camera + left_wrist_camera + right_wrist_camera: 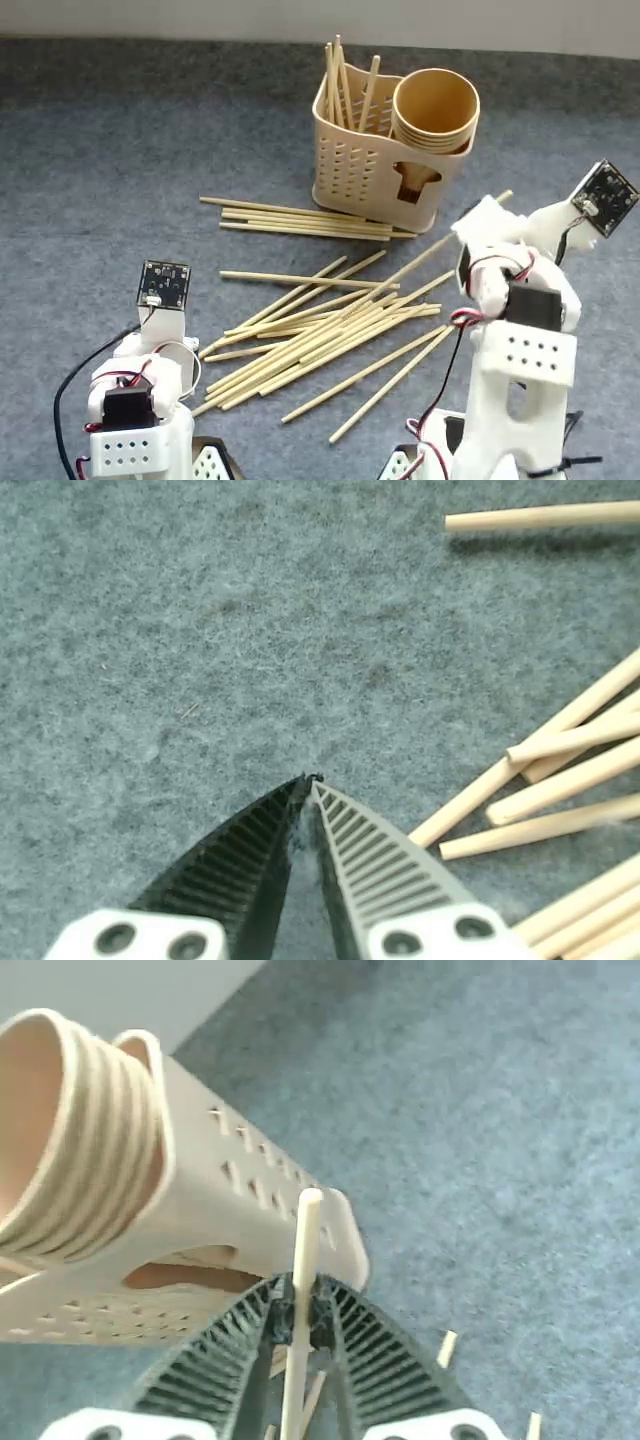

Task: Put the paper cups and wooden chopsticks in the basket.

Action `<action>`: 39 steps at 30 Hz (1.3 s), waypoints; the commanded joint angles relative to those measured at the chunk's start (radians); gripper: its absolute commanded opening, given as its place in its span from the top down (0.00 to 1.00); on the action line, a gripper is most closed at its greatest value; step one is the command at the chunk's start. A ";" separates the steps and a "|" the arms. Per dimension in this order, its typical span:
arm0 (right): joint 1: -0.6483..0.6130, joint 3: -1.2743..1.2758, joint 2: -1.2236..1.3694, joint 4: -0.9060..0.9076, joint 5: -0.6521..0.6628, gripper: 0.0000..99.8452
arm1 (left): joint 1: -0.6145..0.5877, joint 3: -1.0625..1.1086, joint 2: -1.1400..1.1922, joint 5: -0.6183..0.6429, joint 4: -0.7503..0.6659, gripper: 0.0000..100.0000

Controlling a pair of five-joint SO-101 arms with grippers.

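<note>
Nearest, the left pincer (308, 780) is hanging clenched on nothing, its tips meeting over the grey felt table (200, 630). The ends of the loose chopsticks (560, 780) are lying just beside it. The right pincer (300, 1298) is grasping a single chopstick (304, 1240), holding it close against the side of the basket (250, 1210). Between the two arms, the loose chopsticks are lying scattered and crossing one another in a heap, crowding the table in front of the basket. A separate row (300, 218) is lying flat just at the basket's foot. Farther off, the basket is standing upright, carrying the nested paper cups (435, 105) in one compartment and standing chopsticks (345, 80) in the other.
</note>
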 commanded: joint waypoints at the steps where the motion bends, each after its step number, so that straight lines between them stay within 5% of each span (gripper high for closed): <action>1: -0.090 -0.076 -0.122 -0.050 0.003 1.00 | -0.007 0.021 -0.008 -0.003 0.002 0.98; 16: -0.259 -0.340 -0.054 -0.487 0.345 1.00 | -0.007 0.021 -0.008 -0.003 0.002 0.98; 27: -0.259 -0.529 0.228 -0.769 0.433 1.00 | -0.007 0.021 -0.008 -0.003 0.002 0.98; 39: -0.282 -0.559 0.417 -0.808 0.448 1.00 | -0.007 0.021 -0.008 -0.003 0.002 0.98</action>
